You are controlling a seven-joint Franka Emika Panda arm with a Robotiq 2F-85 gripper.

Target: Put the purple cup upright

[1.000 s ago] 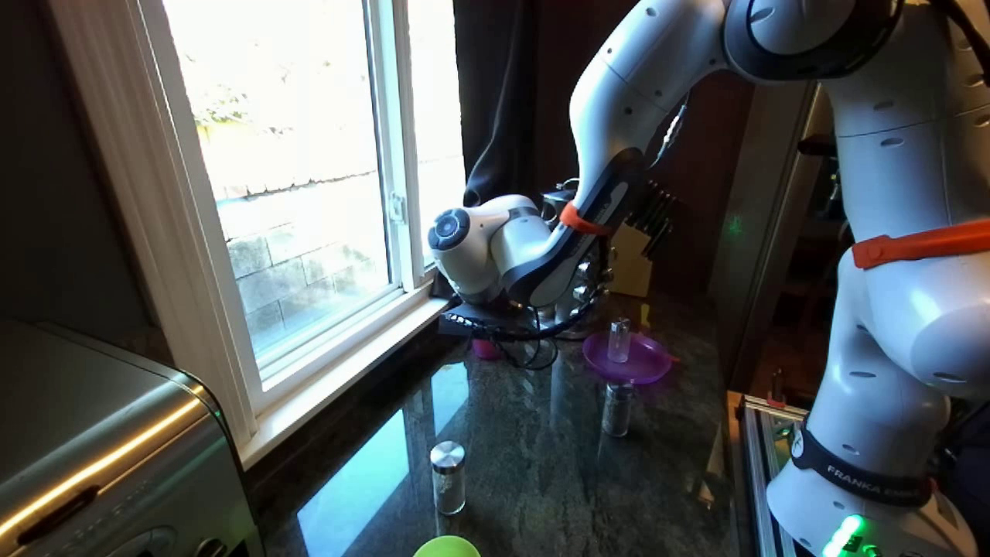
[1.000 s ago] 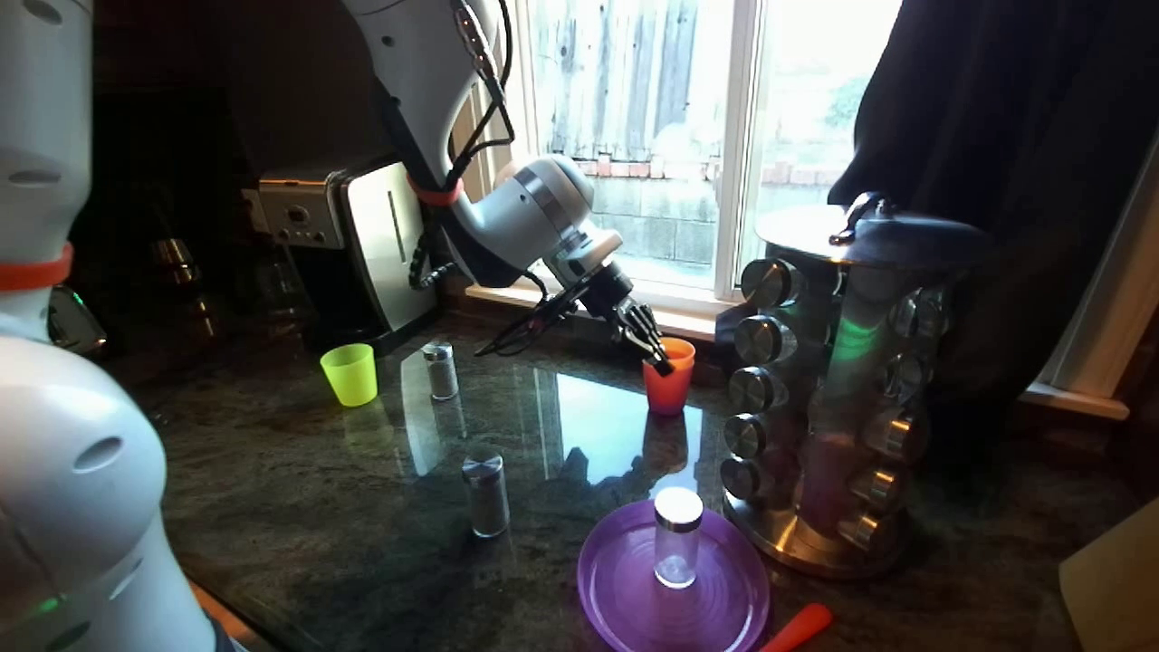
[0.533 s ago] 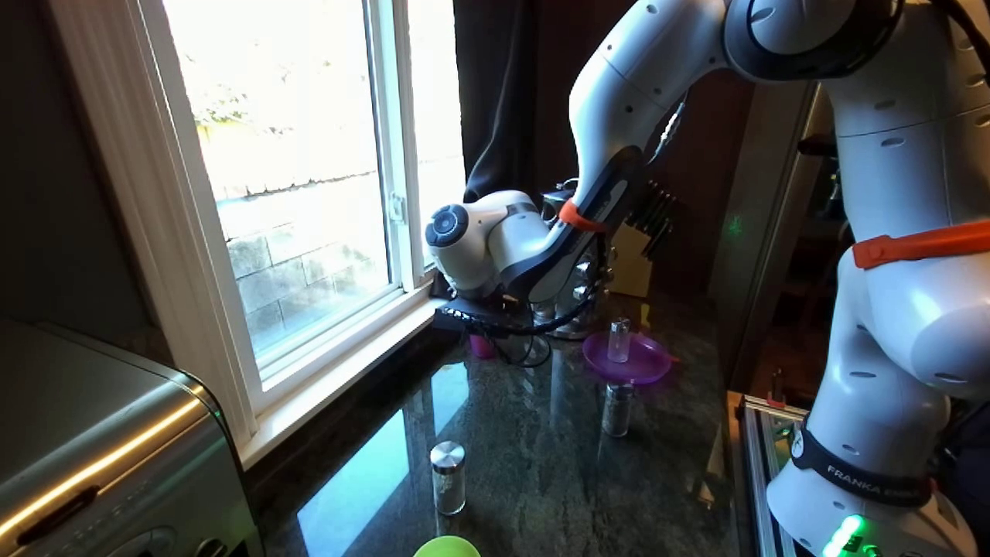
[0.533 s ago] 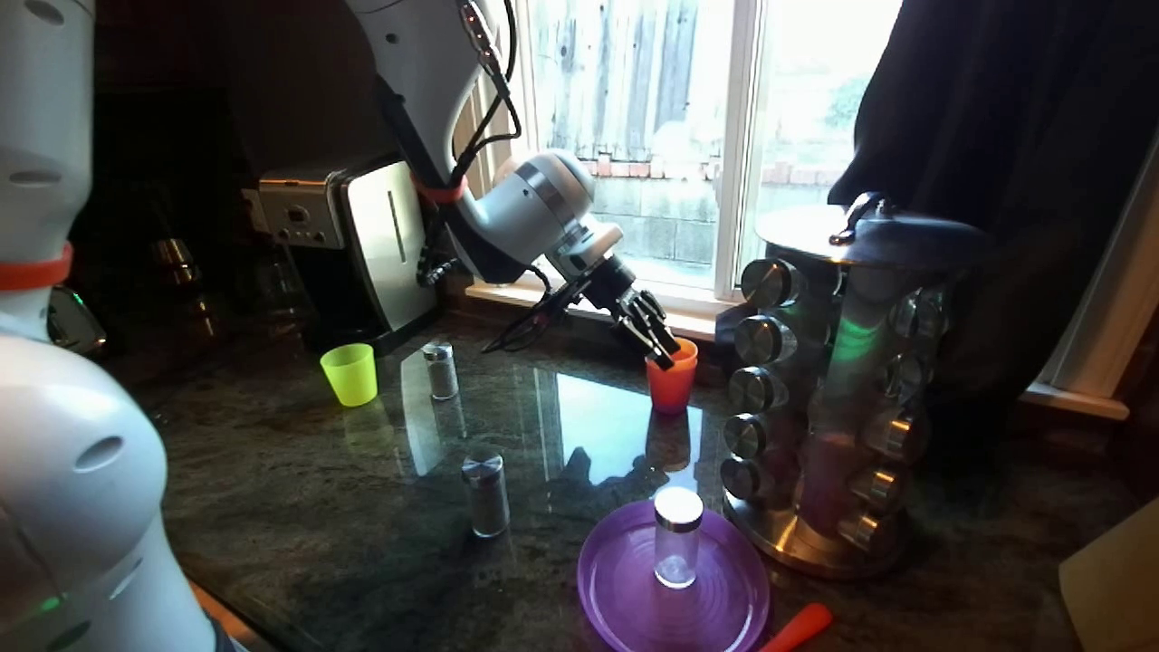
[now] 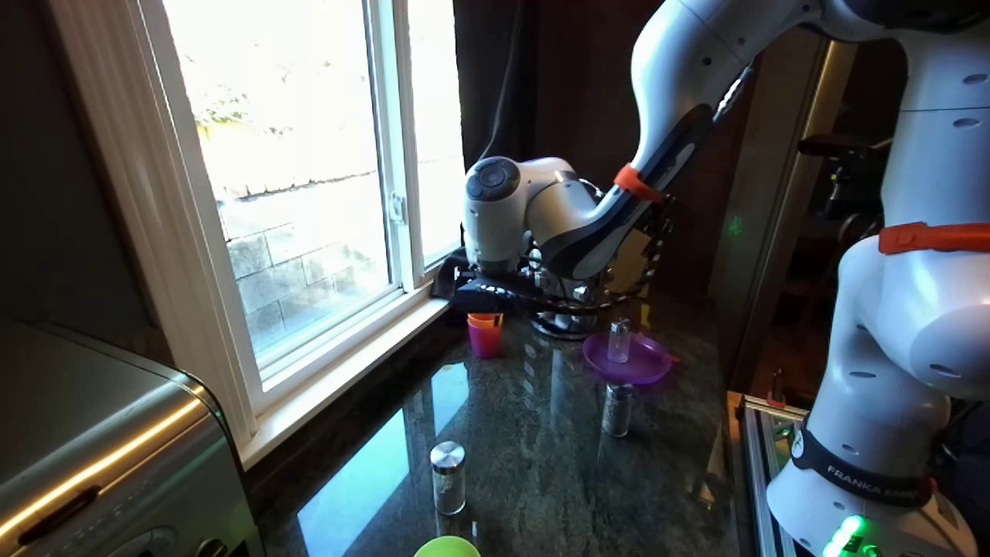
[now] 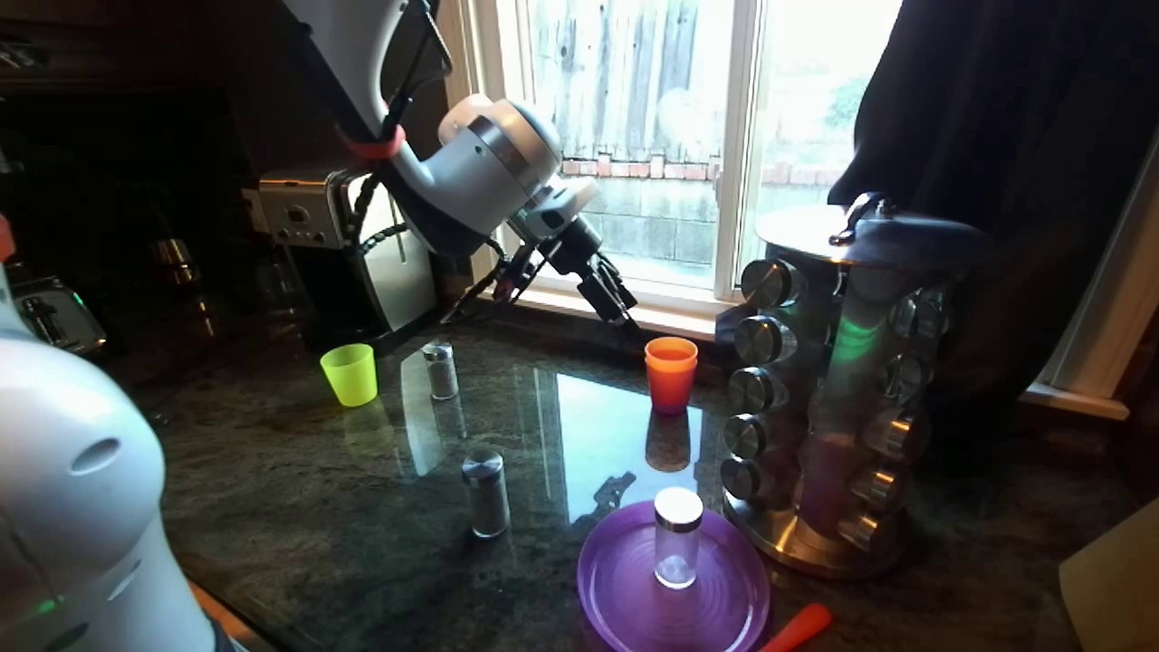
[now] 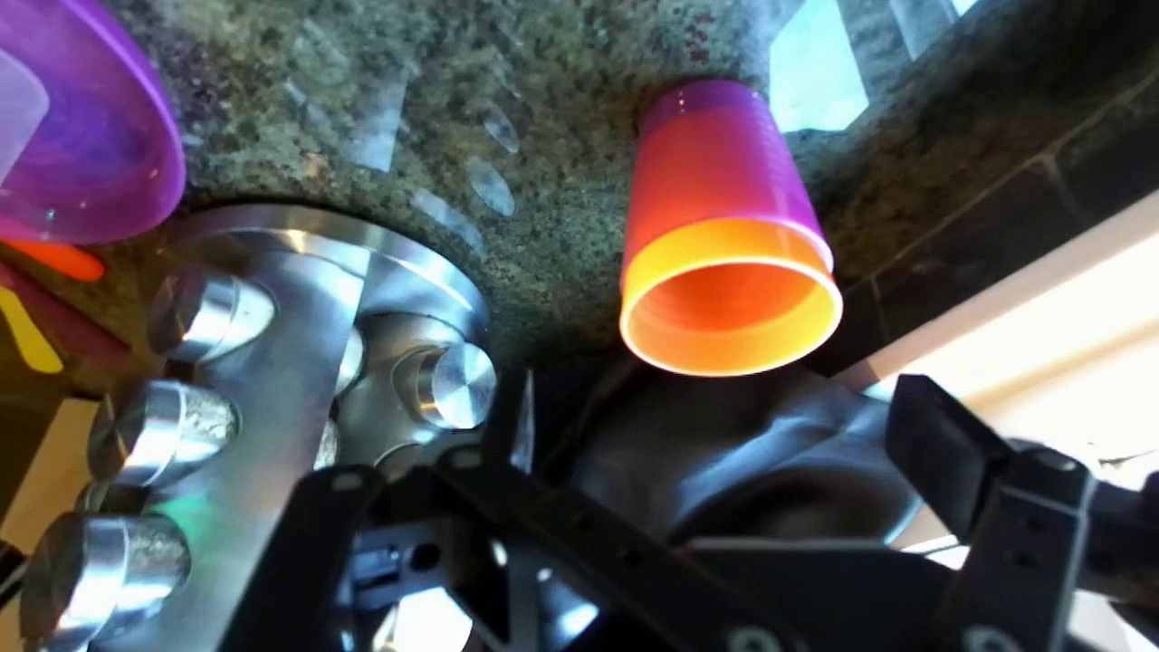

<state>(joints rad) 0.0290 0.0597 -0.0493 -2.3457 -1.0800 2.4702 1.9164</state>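
Observation:
The purple cup (image 7: 724,163) stands upright on the dark stone counter near the window. An orange cup (image 7: 733,335) is nested inside it, its rim rising above the purple one. Both exterior views show the pair standing together; the purple cup (image 6: 671,398) looks red there against the light, while its magenta wall is clear in an exterior view where the purple cup (image 5: 485,342) sits below the wrist. My gripper (image 7: 711,407) is spread wide in the wrist view, nothing between its fingers. In an exterior view the gripper (image 6: 627,315) hangs above the cups and off to one side, apart from them.
A metal spice rack (image 6: 860,380) stands beside the cups. A violet dish (image 6: 620,580) holds a glass jar (image 6: 677,548). More jars (image 6: 486,498) and a green cup (image 6: 350,374) are on the counter. The window sill (image 6: 688,321) runs behind the cups.
The gripper was down at the cup's rim with a finger over it. It has since opened, let go and risen up and away, leaving the nested cups standing.

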